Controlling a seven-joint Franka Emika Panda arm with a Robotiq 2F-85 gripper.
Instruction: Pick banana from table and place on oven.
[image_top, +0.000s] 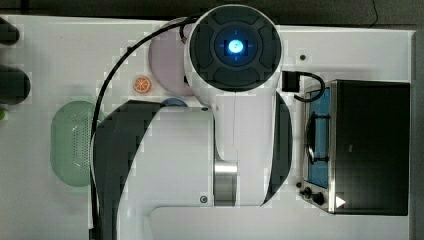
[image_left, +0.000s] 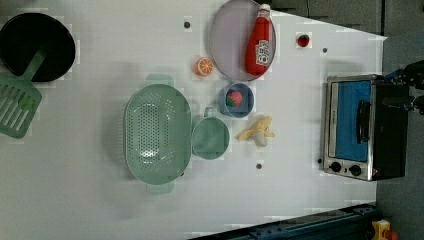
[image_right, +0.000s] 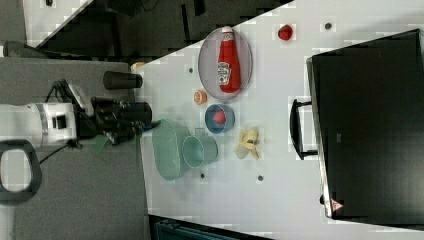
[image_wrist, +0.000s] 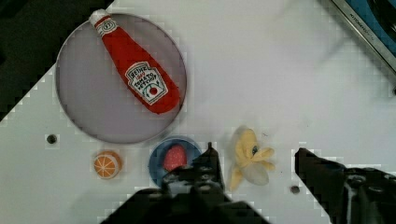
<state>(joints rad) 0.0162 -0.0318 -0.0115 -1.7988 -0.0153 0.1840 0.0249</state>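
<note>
gripper (image_wrist: 254, 161) hangs high above the table (image_wrist: 289, 84), jaws wide and empty, bracketing the banana (image_wrist: 250, 158) in the wrist view, presumably lined up for a straight descent. banana lies peeled-open just beside the blue bowl (image_left: 236, 100), toward the oven (image_left: 360, 127). oven stands well apart from the bowl, its flat top bare for the drop.

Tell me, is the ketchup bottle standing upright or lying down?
Lying down. The ketchup bottle rests on its side inside the grey plate, with its label facing up and its white cap at the rim.
</note>
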